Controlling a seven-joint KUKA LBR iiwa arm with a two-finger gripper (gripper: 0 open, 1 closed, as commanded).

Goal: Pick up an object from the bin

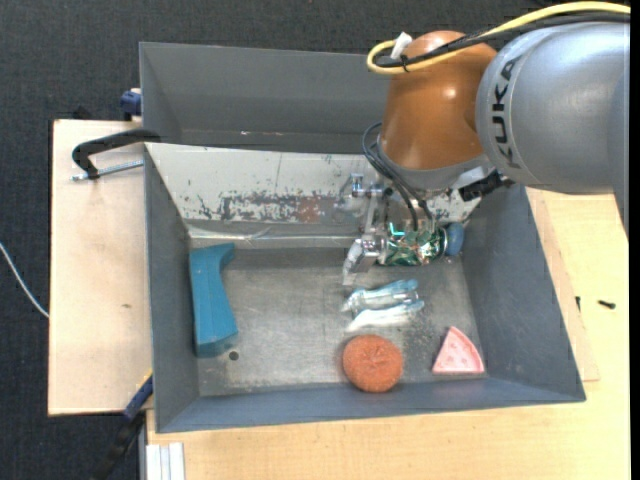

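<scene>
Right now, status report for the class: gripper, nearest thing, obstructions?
Gripper over bin middle, near back wall. Clear plastic piece on floor beside it. Orange ball, pink wedge apart, along front wall.

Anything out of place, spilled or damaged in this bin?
Nothing spilled. Only the bin's back wall looks scuffed, with dark and reddish marks. The blue handle, orange round pad and pink wedge lie apart on the floor.

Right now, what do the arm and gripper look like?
The arm is a rounded silver-grey link with black KUKA lettering. A glossy orange-brown dome cover sits at the wrist, a white-tipped yellow cable loops over it, thin black cables hang beneath. The gripper is a small bare-metal assembly with a green circuit board.
</scene>
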